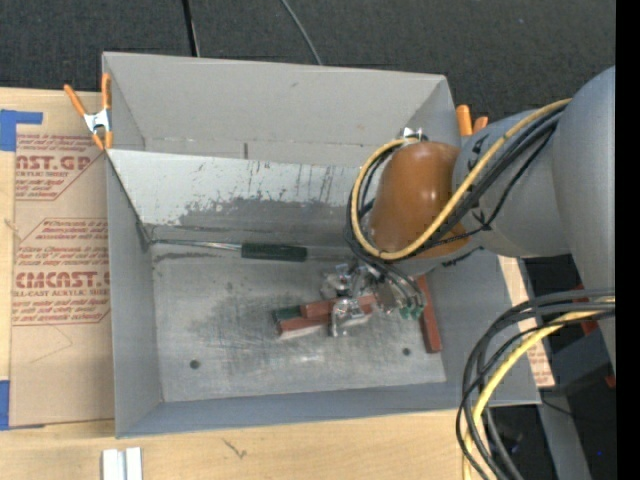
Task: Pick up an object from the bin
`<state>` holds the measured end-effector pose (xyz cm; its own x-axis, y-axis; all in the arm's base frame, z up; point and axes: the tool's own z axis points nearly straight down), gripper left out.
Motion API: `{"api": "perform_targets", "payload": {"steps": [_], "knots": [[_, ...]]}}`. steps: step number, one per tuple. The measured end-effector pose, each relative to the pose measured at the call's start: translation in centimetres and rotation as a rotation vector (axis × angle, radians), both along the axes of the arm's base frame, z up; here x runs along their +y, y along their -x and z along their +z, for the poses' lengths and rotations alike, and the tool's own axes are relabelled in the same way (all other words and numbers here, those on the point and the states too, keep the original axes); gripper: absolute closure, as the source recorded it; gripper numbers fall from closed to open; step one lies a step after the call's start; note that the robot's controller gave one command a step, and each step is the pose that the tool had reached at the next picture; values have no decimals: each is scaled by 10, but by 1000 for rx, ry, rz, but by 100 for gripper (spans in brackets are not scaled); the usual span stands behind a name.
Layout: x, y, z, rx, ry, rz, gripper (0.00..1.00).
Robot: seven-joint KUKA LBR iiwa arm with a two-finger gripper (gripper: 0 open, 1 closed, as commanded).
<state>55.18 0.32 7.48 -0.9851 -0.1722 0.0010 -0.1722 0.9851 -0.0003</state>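
Note:
My gripper (350, 303) is low over the bin floor, right of centre, under the orange wrist cover. Its tip is at the right end of a small reddish-brown block with a pale grey underside (300, 318), which lies flat on the floor. I cannot tell whether it touches the block. A slim tool with a dark green handle (274, 252) and a thin metal shaft lies along the foot of the back wall, up and left of the gripper. A narrow red-brown bar (430, 320) lies near the right wall, with a small green piece (410, 313) beside it.
The orange cover and looped yellow-black cables hang over the bin's right part and hide the floor beneath them. The sloped back wall rises just behind the green-handled tool. Bare floor stretches to the left and front.

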Motion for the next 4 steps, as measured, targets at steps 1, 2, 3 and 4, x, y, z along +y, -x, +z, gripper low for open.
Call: {"api": "perform_targets", "payload": {"steps": [1, 2, 3, 4], "knots": [[0, 0, 0, 0, 0, 0, 100], [25, -25, 114, -3, -1, -7, 100], [25, -25, 114, -3, -1, -7, 100], [3, -29, 206, -4, -2, 466, 100]]}}
